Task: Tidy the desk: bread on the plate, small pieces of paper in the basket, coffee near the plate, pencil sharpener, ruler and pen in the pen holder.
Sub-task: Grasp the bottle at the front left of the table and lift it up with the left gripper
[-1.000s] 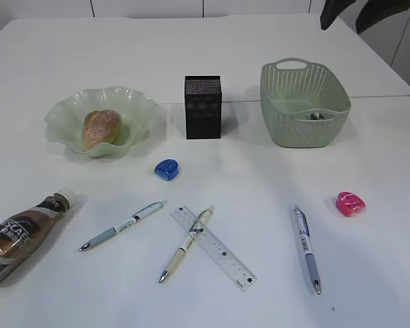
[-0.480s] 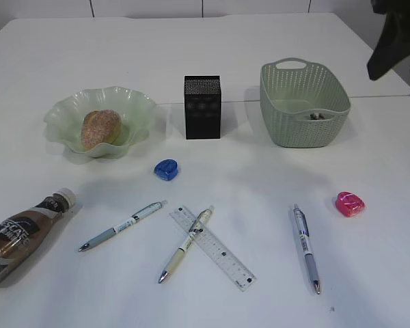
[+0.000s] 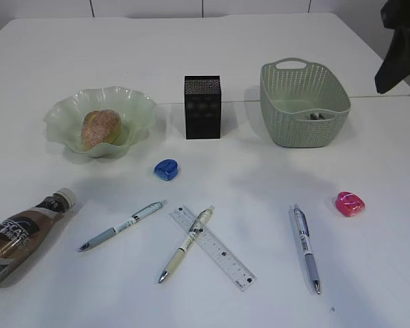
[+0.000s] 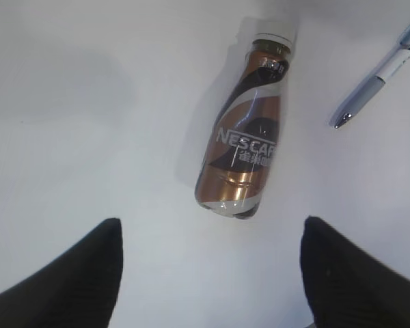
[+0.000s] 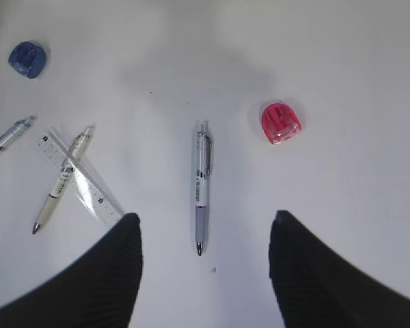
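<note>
both grippers are hanging over the desk with nothing in them. the left gripper (image 4: pixel 212 273) is spread wide above the coffee bottle (image 4: pixel 246 147), which is lying on its side at about 12 o'clock from the jaws in the left wrist view. the right gripper (image 5: pixel 205 266) is also standing open and empty, with a gray pen (image 5: pixel 201 184) lying just past the gap between its jaws and a pink pencil sharpener (image 5: pixel 281 123) at about 1 o'clock.

the bread (image 3: pixel 101 128) is already sitting in the green plate (image 3: pixel 68 113), and some dark bits are lying in the basket (image 3: pixel 304 102) (too small to name). so my guess is the job is about halfway, and the coffee or a pen is coming next.

the pen holder (image 3: pixel 202 106) is standing between plate and basket. still out on the desk are the ruler (image 3: pixel 222 253) with a yellow pen (image 3: pixel 186 244) lying across it, a blue-gray pen (image 3: pixel 123 225), and a blue pencil sharpener (image 3: pixel 166 169).

next, the left gripper is needing to go down around the middle of the bottle, close, and carry it to the plate at about 1 o'clock in the exterior view. it is round, so it might be rolling away.
</note>
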Tool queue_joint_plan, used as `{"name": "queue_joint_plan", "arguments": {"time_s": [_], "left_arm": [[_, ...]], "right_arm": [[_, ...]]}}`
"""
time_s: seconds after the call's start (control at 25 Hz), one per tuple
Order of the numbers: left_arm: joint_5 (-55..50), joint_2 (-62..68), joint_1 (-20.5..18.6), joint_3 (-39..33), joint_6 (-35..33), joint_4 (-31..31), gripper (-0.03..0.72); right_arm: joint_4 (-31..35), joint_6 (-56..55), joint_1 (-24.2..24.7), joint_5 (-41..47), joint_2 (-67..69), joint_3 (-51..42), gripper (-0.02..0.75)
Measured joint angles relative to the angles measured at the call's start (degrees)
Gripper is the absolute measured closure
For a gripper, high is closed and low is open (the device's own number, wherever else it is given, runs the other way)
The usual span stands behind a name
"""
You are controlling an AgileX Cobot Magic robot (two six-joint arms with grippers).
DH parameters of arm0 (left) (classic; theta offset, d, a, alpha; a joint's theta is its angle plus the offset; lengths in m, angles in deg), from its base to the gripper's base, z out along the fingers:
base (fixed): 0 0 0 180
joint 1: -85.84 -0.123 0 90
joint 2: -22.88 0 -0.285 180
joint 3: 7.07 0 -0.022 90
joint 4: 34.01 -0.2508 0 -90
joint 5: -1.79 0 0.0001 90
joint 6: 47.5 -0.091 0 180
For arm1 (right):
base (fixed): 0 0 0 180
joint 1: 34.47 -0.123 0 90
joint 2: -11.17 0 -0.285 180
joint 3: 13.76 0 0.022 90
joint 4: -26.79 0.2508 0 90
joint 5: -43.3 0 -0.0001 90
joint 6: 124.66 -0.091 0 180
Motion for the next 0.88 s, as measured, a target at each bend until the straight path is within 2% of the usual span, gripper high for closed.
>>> {"name": "queue_joint_plan", "arguments": {"time_s": [0.16,0.24,0.64,0.88], "left_arm": [[0.2,0.9,-0.1,0.0,-2.0,1.9,0.115],[0.2,2.7,-0.1,0.0,-4.2,3.5,0.115],[2.4,15.9,1.4,0.1,-6.2,3.3,0.099],[2.9,22.1,2.1,5.2,-6.2,3.1,0.099]], "right_arm": [[0.0,-0.3,0.0,0.0,0.2,0.0,0.186],[-0.3,-0.3,0.0,0.0,0.5,0.0,0.169],[-0.4,0.7,0.0,0.0,1.0,0.0,0.16],[-0.4,1.5,0.0,0.0,1.0,0.0,0.158]]}}
